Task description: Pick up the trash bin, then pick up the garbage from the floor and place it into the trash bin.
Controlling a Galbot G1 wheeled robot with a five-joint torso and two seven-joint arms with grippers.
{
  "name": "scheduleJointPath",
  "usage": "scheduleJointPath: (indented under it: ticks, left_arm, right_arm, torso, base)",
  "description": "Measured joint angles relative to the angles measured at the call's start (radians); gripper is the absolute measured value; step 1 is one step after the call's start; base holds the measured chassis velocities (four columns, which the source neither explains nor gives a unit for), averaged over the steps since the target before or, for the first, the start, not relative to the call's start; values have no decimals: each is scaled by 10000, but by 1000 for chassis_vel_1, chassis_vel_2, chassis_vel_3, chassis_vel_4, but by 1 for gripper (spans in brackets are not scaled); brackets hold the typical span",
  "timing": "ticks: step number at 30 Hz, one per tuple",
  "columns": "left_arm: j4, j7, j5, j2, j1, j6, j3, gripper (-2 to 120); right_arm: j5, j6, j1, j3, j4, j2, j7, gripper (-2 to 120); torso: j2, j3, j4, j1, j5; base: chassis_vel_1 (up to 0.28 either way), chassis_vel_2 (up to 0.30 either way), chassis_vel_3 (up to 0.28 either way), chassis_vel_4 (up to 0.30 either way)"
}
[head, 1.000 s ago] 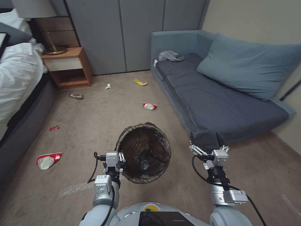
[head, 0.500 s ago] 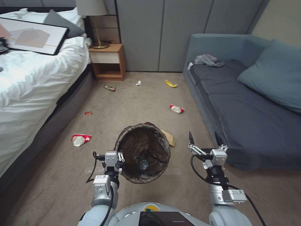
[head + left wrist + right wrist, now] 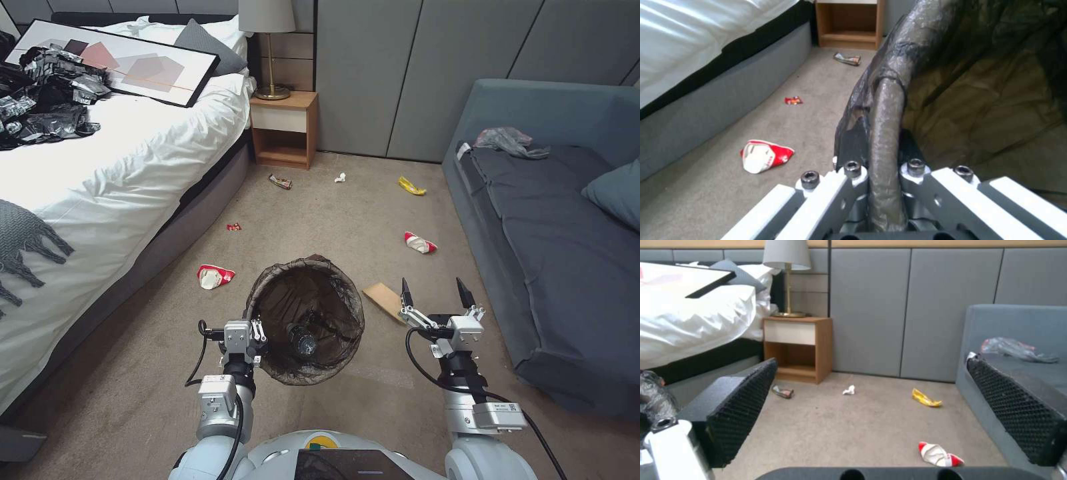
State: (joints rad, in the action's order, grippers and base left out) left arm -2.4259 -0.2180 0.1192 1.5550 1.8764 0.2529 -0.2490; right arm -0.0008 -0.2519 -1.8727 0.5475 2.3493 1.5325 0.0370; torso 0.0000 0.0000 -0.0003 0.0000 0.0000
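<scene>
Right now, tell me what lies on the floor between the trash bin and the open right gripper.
In the head view, a tan paper bag lies flat on the carpet between the trash bin and the right gripper, near its fingertips.

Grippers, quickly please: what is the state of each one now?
Left gripper: closed on the rim of the trash bin.
Right gripper: open, holding nothing.
</scene>
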Motion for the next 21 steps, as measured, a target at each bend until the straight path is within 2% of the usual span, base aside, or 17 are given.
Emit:
scheduleJointPath:
  ticks: [21]
  left_arm:
    - [62,23,116,24,-24,-7,10,0]
  right_arm:
    - [96,-47,89,90,-86,16,-167,100]
  torso:
    - [0,-1,3,-1,0]
  base:
    - [-8,13,10,-11]
